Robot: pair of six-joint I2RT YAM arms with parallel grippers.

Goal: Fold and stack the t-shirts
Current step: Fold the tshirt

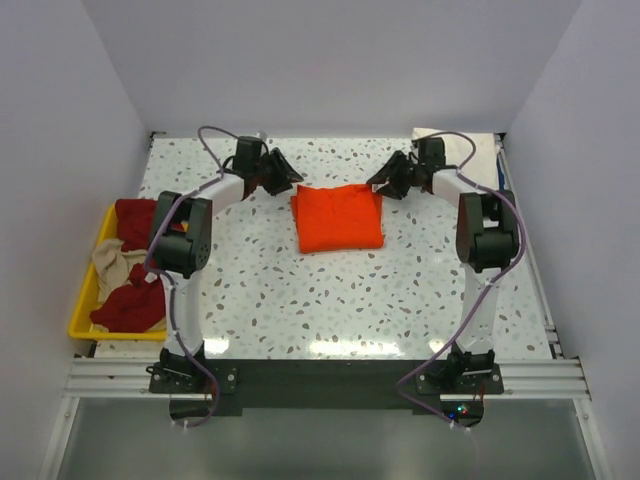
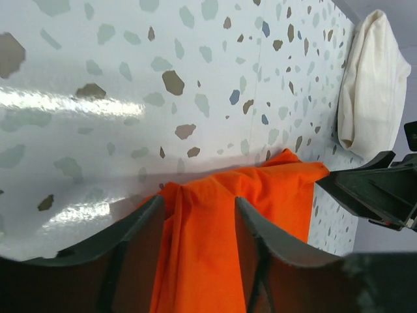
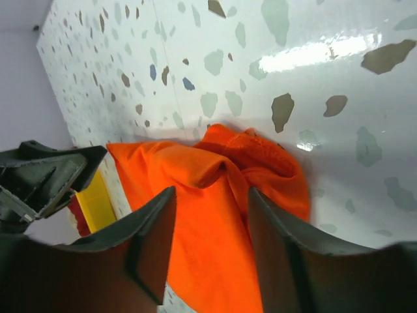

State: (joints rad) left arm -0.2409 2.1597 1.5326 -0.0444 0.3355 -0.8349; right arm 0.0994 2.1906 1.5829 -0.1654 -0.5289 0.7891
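Top external view, yellow plastic tray (image 1: 85, 300): left of the white speckled table (image 1: 330, 300); I see dark red t-shirts (image 1: 130, 305) and a beige t-shirt (image 1: 112, 262) heaped inside.
Bright orange t-shirt (image 1: 338, 218): folded, table centre.
Left gripper (image 1: 285, 178): at its far left corner, fingers spread.
Right gripper (image 1: 385, 180): at its far right corner, fingers spread.
Cream-white t-shirt (image 1: 455, 148): far right table corner.

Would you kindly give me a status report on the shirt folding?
Left gripper, right gripper open, straddling far corners of orange t-shirt. Shirt folded, lying flat. Nothing in the way.
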